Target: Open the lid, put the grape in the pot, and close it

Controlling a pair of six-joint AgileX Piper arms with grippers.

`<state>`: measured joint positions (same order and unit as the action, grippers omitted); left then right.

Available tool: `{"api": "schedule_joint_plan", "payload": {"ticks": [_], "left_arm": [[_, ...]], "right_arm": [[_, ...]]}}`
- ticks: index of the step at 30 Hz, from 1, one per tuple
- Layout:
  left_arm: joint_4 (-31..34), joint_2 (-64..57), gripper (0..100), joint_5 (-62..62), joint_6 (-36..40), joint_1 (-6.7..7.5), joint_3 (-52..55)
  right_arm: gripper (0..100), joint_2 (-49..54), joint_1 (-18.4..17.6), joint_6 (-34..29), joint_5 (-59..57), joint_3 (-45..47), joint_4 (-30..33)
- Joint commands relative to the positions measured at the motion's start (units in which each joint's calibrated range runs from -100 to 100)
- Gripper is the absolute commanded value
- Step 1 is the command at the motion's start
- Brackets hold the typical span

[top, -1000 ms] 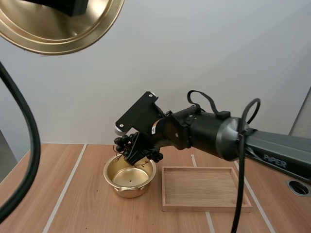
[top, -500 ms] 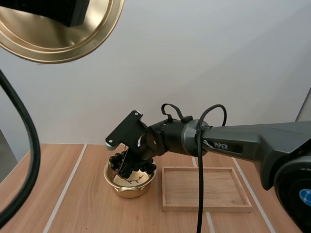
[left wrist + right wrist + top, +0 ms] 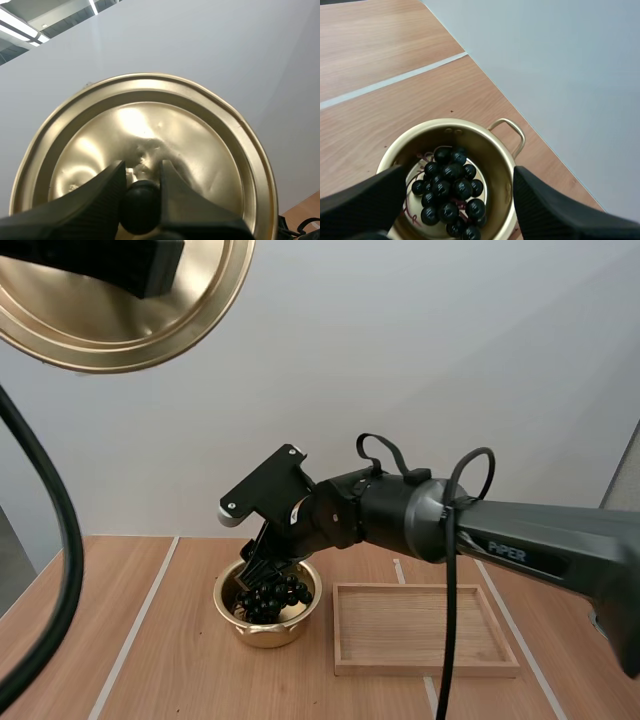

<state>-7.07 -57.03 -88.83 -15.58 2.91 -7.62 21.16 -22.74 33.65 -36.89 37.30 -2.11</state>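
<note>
Counting one pot [image 3: 266, 634], one grape bunch [image 3: 268, 596], one lid [image 3: 205, 295], one tray [image 3: 420, 626].

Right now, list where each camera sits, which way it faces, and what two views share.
High view: behind and above the bases, facing forward-down; right gripper over pot, beside tray.
Left wrist view: faces the raised lid; left gripper pinches its knob.
Right wrist view: looks down into the pot; open fingers flank the grapes.
High and right wrist share pot and grapes.

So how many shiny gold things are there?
2. The pot sits on the table beside the wooden tray, with the grapes inside. The lid is held up high by the left gripper, pinched at its knob.
</note>
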Motion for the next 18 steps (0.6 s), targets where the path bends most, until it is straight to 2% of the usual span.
{"api": "schedule_joint_plan", "payload": {"ticks": [1,3,5,7,8,12,18], "left_arm": [[0.79,-0.21,0,0.18,0.52,0.10,-0.41],[1.09,-0.21,0,0.18,0.52,0.10,-0.41],[1.19,-0.21,0,-0.26,0.52,0.10,-0.41],[1.32,-0.21,0,-1.31,0.52,0.10,-0.41],[1.33,-0.21,0,-1.76,0.52,0.10,-0.41],[2.19,-0.21,0,-3.96,0.52,0.10,-0.41],[2.64,-0.21,0,-4.51,0.52,0.10,-0.41]], "right_arm": [[100,3.79,0.02,0.29,-6.34,-0.33,-0.22],[97,5.09,0.02,0.19,-8.13,-0.33,-0.70],[63,5.48,0.02,-0.02,-8.74,-0.33,-0.70],[24,5.48,0.02,-0.02,-8.74,-0.20,-0.57],[0,5.34,0.02,-0.02,-8.74,-0.20,-0.16],[0,2.97,0.79,-0.02,-7.26,-0.20,0.28],[0,-5.96,2.69,-0.02,-1.12,-0.20,0.28]]}}
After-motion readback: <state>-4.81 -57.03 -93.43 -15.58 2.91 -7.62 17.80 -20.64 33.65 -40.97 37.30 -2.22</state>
